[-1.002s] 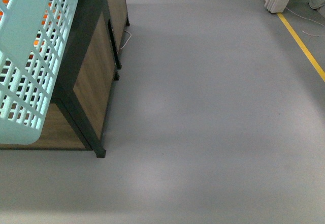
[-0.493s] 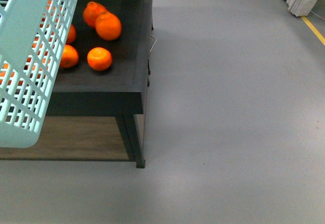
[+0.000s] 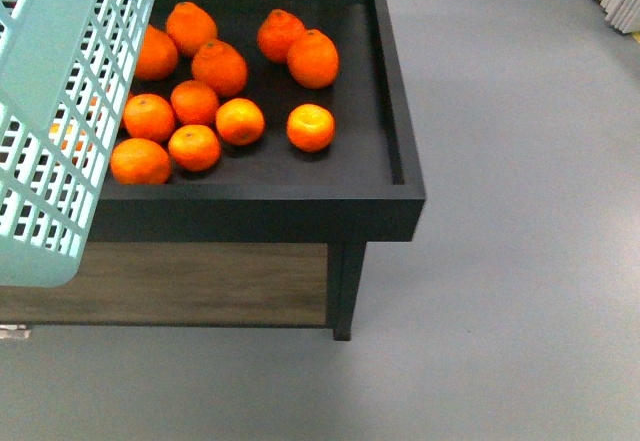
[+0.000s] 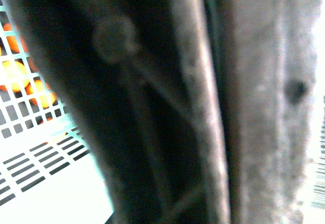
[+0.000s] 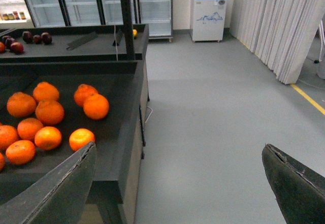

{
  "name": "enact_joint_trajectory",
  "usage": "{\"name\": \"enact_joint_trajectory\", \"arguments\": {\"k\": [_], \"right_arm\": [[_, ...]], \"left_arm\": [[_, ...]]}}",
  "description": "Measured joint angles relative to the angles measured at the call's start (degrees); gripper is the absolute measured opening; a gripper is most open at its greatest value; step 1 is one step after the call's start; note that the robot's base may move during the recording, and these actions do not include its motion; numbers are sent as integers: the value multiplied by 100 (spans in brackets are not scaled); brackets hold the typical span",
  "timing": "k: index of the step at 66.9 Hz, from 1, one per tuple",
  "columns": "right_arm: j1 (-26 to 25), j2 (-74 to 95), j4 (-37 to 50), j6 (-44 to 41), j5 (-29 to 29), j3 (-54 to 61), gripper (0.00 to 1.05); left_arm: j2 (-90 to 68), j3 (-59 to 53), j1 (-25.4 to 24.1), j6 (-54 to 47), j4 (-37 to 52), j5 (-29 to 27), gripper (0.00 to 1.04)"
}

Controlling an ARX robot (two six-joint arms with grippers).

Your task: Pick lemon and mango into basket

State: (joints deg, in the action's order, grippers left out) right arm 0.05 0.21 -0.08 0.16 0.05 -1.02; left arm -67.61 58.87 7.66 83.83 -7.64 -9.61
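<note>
The front view now shows a counter [image 3: 300,216] of oranges [image 3: 311,127] instead of floor, basket [image 3: 60,131] hanging at left; right fingers [image 5: 61,183] gape empty; left fingers unreadable through blur; no lemon or mango clearly visible, so the search likely goes on.
</note>
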Motion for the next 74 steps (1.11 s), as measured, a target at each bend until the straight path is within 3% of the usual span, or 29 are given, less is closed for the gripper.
{"name": "enact_joint_trajectory", "arguments": {"k": [74], "right_arm": [[0,-4,-2,-2,2,0,96]], "left_arm": [[2,-2,0,-2,0,11,15]]}}
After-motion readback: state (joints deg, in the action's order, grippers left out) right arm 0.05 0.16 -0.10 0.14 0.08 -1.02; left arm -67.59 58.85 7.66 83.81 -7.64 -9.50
